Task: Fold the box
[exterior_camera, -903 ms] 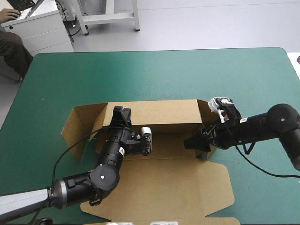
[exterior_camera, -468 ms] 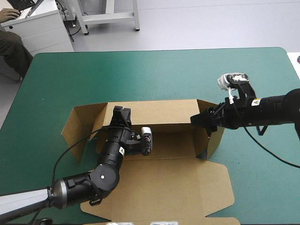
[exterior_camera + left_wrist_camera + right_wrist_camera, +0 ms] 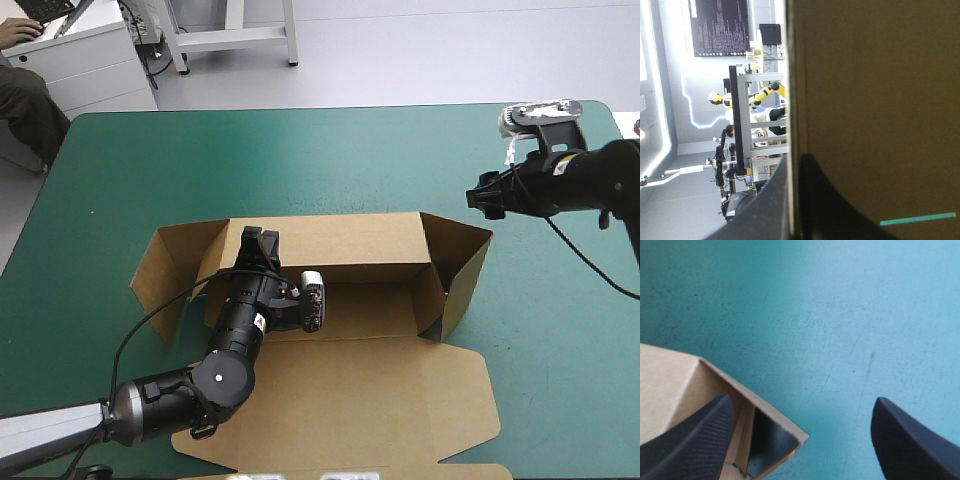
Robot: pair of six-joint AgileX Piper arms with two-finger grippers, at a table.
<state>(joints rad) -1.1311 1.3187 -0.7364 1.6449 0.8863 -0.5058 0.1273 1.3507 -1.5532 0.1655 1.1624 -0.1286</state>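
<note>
Brown cut-board box (image 3: 360, 350), partly erected, on the near half of the teal-green bench (image 3: 300, 160). The long rear wall (image 3: 350, 240) stands upright. The left end flap (image 3: 165, 275) and the right end flap (image 3: 465, 265) are raised and splayed outward. The floor and the broad lid panel (image 3: 400, 390) lie flat, the lid toward the near edge.

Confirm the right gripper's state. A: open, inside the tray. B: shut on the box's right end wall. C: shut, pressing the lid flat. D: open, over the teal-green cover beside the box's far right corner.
D: the right gripper hangs over the bare teal-green cover just beyond the far right corner of the box, and its wrist view shows its fingers wide apart, gripping nothing.
</note>
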